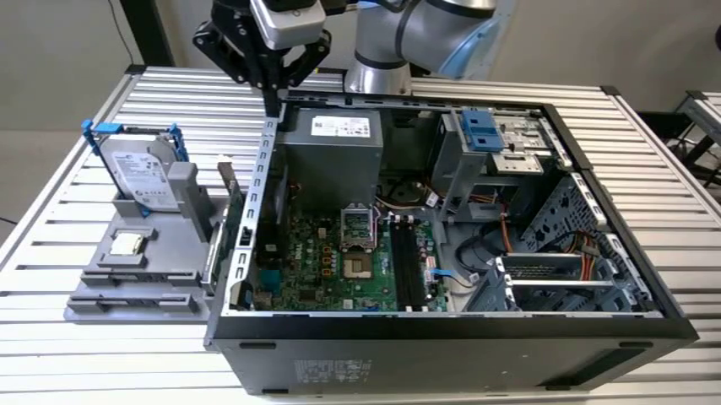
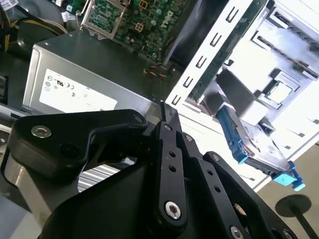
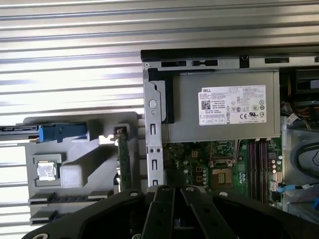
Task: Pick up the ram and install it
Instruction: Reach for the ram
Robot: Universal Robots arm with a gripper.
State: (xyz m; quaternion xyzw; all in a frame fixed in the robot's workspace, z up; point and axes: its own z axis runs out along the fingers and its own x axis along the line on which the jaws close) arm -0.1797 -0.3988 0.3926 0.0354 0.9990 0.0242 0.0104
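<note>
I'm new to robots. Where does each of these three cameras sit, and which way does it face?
Exterior view: off the arm, looking down into the open computer case; the arm and tool show above its far side.
First wrist view: on the arm, facing straight down on the power supply; the tool's links show.
Second wrist view: on the arm, looking slantwise past the tool.
Shared: all three show the power supply and hard drive.

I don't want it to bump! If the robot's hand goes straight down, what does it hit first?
Probably the top edge of the case's back wall, right under the hand, beside the grey power supply. Depth is unclear.
</note>
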